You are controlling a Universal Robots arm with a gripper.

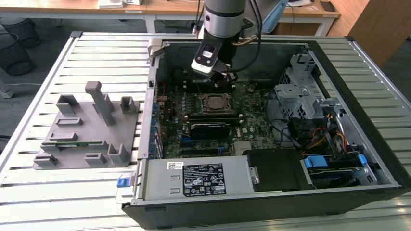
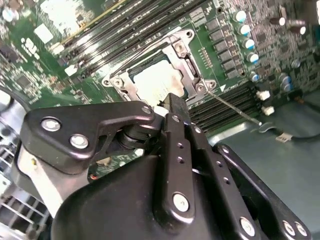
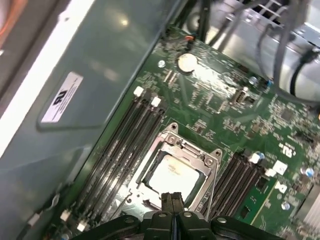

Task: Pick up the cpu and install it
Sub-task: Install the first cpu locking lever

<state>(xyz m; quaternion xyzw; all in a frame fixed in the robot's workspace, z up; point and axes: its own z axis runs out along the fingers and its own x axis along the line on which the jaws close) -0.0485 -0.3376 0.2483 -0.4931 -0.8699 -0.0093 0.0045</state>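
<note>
Gripper (image 3: 172,201) closed over seated cpu (image 3: 172,176)

Gripper (image 3: 172,200): black, silver screws
Cpu (image 3: 172,176), just past the fingertips: silvery-white top
Socket frame (image 3: 210,160), around cpu: silver-grey metal
Board (image 3: 225,110), beneath the gripper: green, fine pale print
Memory slots (image 3: 120,145), beside frame: black
Holder (image 1: 83,130), well apart from gripper: plain grey
Table (image 1: 38,192): pale, ribbed
</note>
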